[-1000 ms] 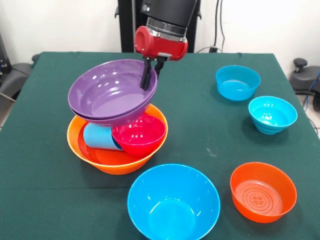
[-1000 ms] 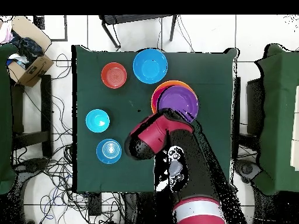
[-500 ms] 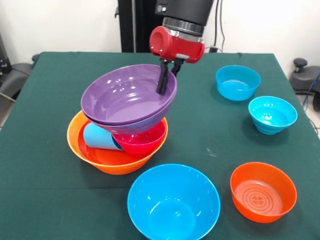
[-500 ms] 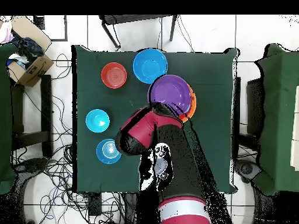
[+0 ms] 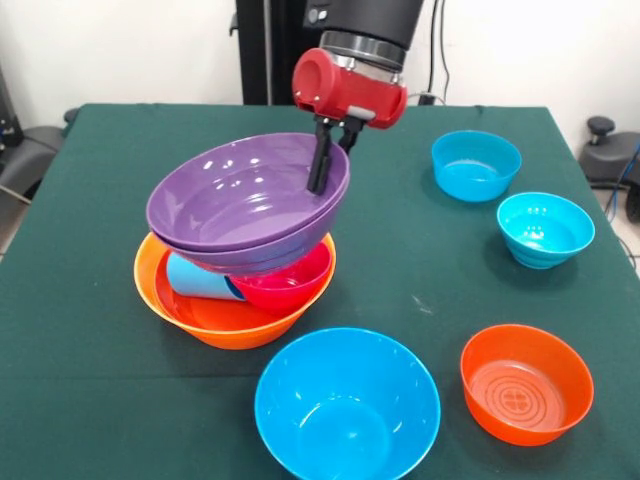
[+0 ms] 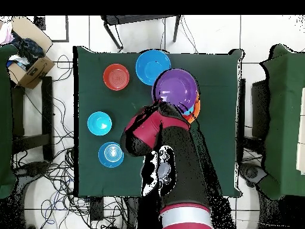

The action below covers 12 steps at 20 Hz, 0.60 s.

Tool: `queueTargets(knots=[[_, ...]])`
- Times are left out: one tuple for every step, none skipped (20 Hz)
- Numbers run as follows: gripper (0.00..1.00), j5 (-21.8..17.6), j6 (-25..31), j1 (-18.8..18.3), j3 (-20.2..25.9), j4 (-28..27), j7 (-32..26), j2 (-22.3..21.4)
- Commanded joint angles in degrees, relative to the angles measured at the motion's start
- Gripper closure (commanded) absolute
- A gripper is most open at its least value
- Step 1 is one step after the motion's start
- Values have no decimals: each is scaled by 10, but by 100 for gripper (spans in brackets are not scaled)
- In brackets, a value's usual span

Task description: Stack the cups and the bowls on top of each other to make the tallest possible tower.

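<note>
My gripper (image 5: 318, 186) is shut on the far rim of two nested purple bowls (image 5: 230, 200), one finger inside and one outside. The purple bowls tilt down toward the left over the large orange bowl (image 5: 215, 325). In the orange bowl the light blue cup (image 5: 198, 275) lies on its side beside a magenta bowl (image 5: 290, 285). The purple bowls' underside sits right on these two; I cannot tell if it touches. In the overhead view the purple bowls (image 6: 177, 89) cover most of the orange bowl (image 6: 195, 110).
A large blue bowl (image 5: 345, 405) stands at the front, a red-orange bowl (image 5: 525, 380) to its right. A cyan bowl (image 5: 545, 228) and a small blue bowl (image 5: 475, 163) stand at the right. Cardboard box (image 6: 27, 62) beside the table.
The gripper carried the purple bowls up and right over the orange bowl, then shifted slightly back left. The bowls now tilt more toward the left.
</note>
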Motion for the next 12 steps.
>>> queueTargets(knots=[[100,-10,-14,-2,-9,-32,43,50],[100,-14,-11,4,-12,-36,41,54],[100,-15,-4,8,-14,-38,36,58],[100,-19,-2,17,-20,-43,37,64],[100,-27,-3,27,-30,-48,43,68],[100,-35,-1,38,-40,-54,47,73],[100,-43,2,49,-51,-59,51,82],[100,-47,2,58,-60,-64,56,89],[100,-48,2,67,-69,-68,60,96],[100,-51,2,76,-78,-73,66,102],[100,-55,-2,89,-91,-78,78,110],[100,-55,-5,97,-100,-80,83,114]])
